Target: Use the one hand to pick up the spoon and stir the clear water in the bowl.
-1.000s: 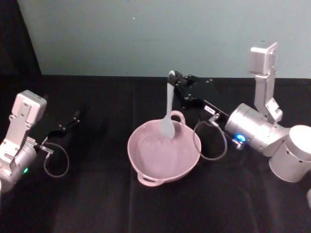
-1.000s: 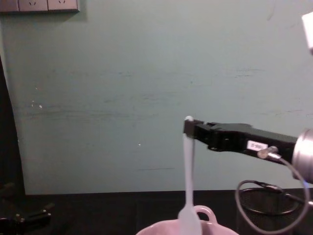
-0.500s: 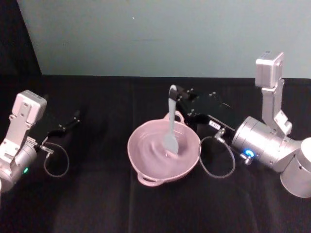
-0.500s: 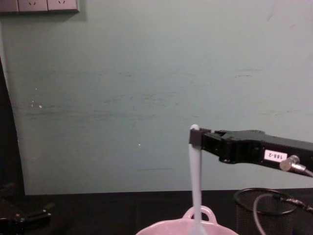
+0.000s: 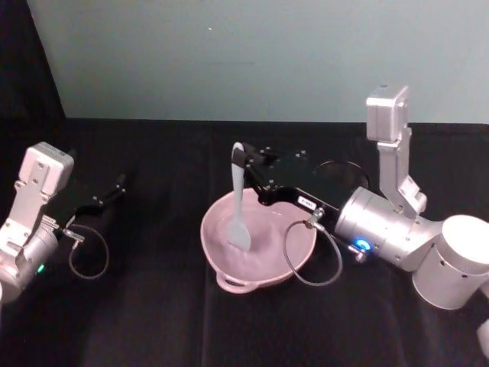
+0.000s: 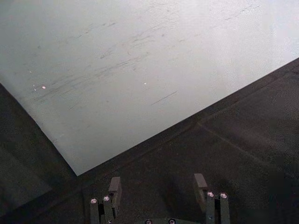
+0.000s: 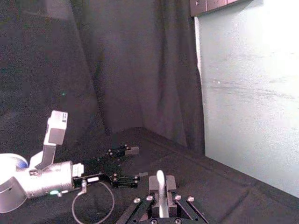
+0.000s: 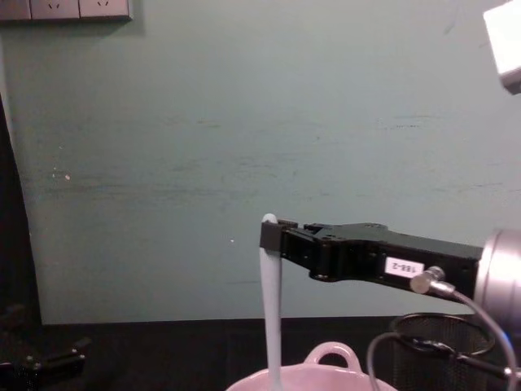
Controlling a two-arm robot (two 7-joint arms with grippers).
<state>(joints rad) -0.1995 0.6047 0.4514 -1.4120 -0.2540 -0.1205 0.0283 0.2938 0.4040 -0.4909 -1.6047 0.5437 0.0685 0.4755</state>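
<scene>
pickup's done: your right pincer [image 5: 244, 163] is clamped on spoon [image 5: 238, 202] at its handle end, head down in bowl [image 5: 256, 277], left of centre. stir looks started, not finished. left pincer [image 5: 116, 186] idle, apart, well left of bowl.

The left hand [image 6: 157, 187] has its two dark fingers [image 6: 114, 185] set wide apart, with nothing between them. Past the fingers lies a black table [image 6: 243, 140], which runs up to a pale grey-green wall [image 6: 140, 51] marked with faint scuffs and specks.
</scene>
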